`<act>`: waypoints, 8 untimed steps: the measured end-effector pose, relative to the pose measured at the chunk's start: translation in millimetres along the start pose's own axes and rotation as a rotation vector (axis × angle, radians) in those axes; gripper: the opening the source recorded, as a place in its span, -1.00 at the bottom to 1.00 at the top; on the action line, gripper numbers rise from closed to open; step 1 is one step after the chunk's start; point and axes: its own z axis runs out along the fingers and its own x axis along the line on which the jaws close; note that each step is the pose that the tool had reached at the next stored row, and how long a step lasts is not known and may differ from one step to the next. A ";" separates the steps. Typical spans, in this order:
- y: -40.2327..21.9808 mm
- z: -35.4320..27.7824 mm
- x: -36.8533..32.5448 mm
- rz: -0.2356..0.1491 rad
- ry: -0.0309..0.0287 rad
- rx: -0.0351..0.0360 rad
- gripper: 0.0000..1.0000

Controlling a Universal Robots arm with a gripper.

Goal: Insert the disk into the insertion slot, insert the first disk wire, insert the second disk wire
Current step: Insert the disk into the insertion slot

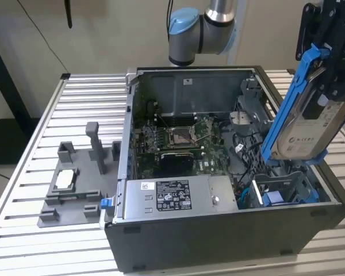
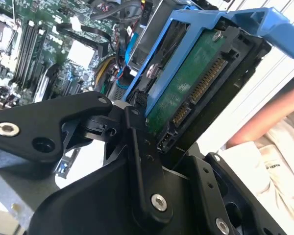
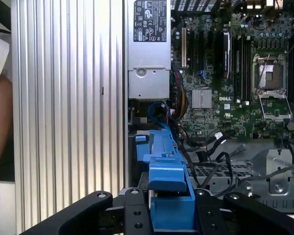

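Note:
The disk (image 1: 302,129), a silver drive in a bright blue bracket, hangs steeply tilted over the right front corner of the open computer case. My gripper (image 1: 333,69) is shut on its upper part. The disk's lower end sits just above the insertion slot (image 1: 290,183), a grey sheet-metal cage in the case. The second wrist view shows the disk's green circuit board and connectors (image 2: 191,83) between my black fingers (image 2: 142,147). In the first wrist view the blue bracket (image 3: 167,178) is clamped in my gripper (image 3: 169,208). A blue cable (image 3: 159,110) lies in the case next to the cage.
The grey labelled power-supply box (image 1: 172,195) fills the left of the case's front, with the motherboard (image 1: 181,141) behind it. A grey plastic fixture tray with posts (image 1: 75,184) stands on the slatted table at the exterior view's left. A person's arm (image 2: 264,122) is close beside the table.

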 end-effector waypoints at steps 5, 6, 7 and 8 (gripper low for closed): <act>-0.3 3.1 0.2 0.000 -0.0001 0.0000 -0.35; -0.3 3.9 0.3 0.000 -0.0001 0.0000 -0.35; -0.4 4.7 0.3 0.000 0.0000 0.0000 -0.35; -0.5 5.5 0.3 0.000 0.0000 0.0000 -0.35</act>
